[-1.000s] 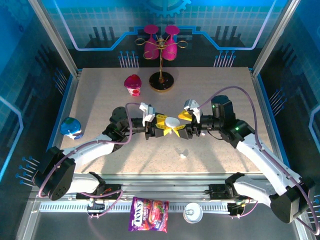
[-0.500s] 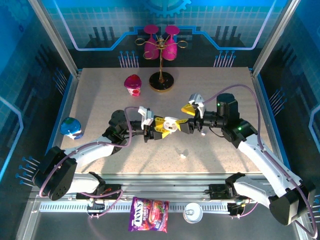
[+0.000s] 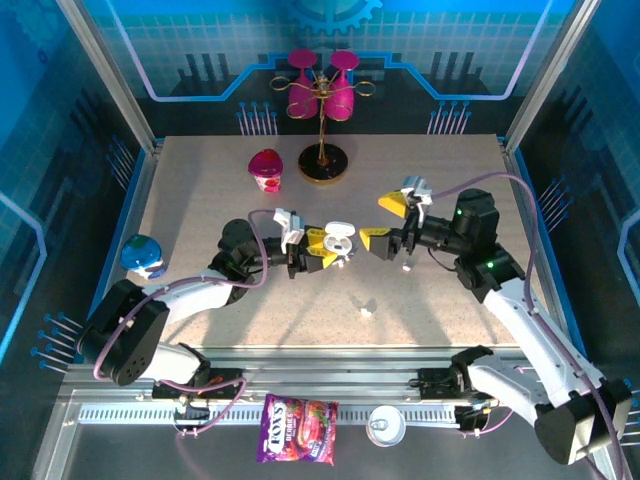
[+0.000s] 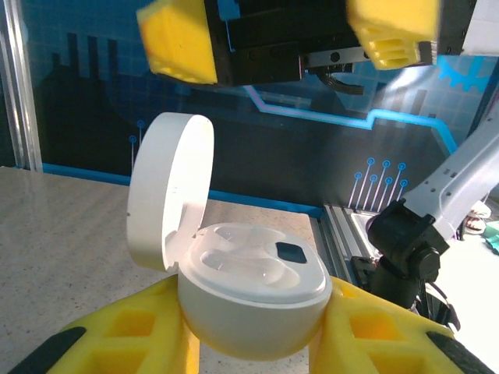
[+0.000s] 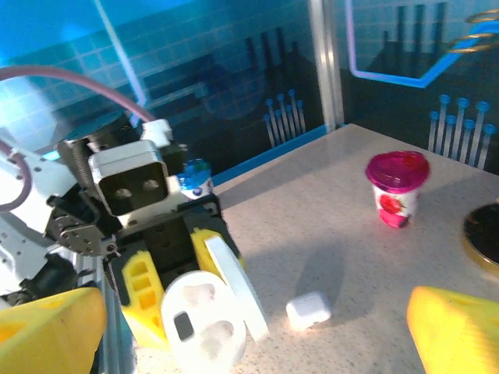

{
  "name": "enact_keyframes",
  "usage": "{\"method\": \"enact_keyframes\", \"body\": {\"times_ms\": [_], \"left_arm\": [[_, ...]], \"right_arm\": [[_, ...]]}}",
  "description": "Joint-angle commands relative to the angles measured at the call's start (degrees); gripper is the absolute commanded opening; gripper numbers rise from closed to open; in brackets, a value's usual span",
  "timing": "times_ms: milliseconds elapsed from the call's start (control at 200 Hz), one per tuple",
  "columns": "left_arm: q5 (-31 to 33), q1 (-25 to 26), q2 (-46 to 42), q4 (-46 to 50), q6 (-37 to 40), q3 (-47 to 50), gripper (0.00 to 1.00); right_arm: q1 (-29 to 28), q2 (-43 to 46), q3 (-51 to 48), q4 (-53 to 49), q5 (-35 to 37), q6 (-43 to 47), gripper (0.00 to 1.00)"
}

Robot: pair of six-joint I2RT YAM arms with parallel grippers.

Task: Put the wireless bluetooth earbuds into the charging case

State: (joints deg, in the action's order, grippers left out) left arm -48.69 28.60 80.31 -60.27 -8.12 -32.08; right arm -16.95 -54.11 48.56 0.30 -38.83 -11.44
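Note:
My left gripper [image 3: 330,255] [image 4: 253,331] is shut on a round white charging case [image 3: 337,243] [image 4: 249,292] [image 5: 204,331], held just above mid-table between its yellow fingers [image 4: 125,331]. The case's lid [image 4: 168,195] [image 5: 238,288] stands open. Two glossy rounded shapes [image 4: 238,261] lie in its wells; I cannot tell whether they are wireless bluetooth earbuds or bare wells. My right gripper [image 3: 385,225] [image 4: 284,35] [image 5: 253,335] hangs open just right of the case, nothing between its fingers [image 5: 456,331]. A small white piece lies on the table nearer the front.
A pink yogurt cup [image 3: 266,168] [image 5: 398,187] and a gold stand with pink glasses [image 3: 322,100] stand at the back. A blue-and-white bottle [image 3: 142,255] [image 5: 192,178] sits at the left edge. A candy bag [image 3: 298,428] and a can [image 3: 385,428] lie on the front rail.
The case's lid went from closed to open. My right gripper drew back to the right and opened wide. My left gripper kept its hold and shifted slightly left.

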Motion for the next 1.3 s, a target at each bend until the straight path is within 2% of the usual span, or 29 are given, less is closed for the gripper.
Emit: {"method": "enact_keyframes", "body": {"times_ms": [0,200,325,515,630,740,866,981,1161,1296], "left_arm": [[0.57,-0.23,0.25,-2.44,0.02,0.28,0.28],[1.75,-0.4,-1.07,1.57,2.67,0.0,0.28],[1.67,-0.39,-1.82,2.55,3.03,-0.34,0.29],[1.04,-0.39,-2.84,4.13,3.2,-1.23,0.28],[0.73,-0.41,-3.38,4.18,3.05,-1.5,0.28],[0.78,-0.39,-3.9,4.18,2.96,-1.57,0.28],[0.53,-0.39,-4.17,4.09,2.74,-1.48,0.28],[0.74,-0.41,-5.01,4.35,2.8,-1.0,0.28],[1.32,-0.57,-7.8,5.01,2.01,-0.32,0.29],[1.64,-1.76,-9.59,5.1,0.83,0.49,0.29]], "right_arm": [[5.09,0.59,-3.12,3.66,-1.69,-9.0,1.0],[12.43,-0.71,-6.85,-1.97,-0.23,-10.49,1.0],[13.63,-1.61,-10.06,-6.06,9.57,-13.41,1.0],[12.94,-6.75,-10.7,-16.4,17.82,-12.96,0.88],[9.3,-11.62,-8.97,-22.8,23.73,-12.12,0.86],[6.26,-14.71,-8.09,-24.9,29.52,-11.48,0.82],[3.56,-18.62,-5.25,-26.67,34.22,-10.37,0.72],[-1.7,-22.43,-2.14,-28.93,38.54,-10.37,0.66],[-6.98,-24.65,-2.06,-30.21,37.78,-11.57,0.62],[-14.44,-24.91,-2.0,-33.25,40.98,-13.13,0.59]]}}
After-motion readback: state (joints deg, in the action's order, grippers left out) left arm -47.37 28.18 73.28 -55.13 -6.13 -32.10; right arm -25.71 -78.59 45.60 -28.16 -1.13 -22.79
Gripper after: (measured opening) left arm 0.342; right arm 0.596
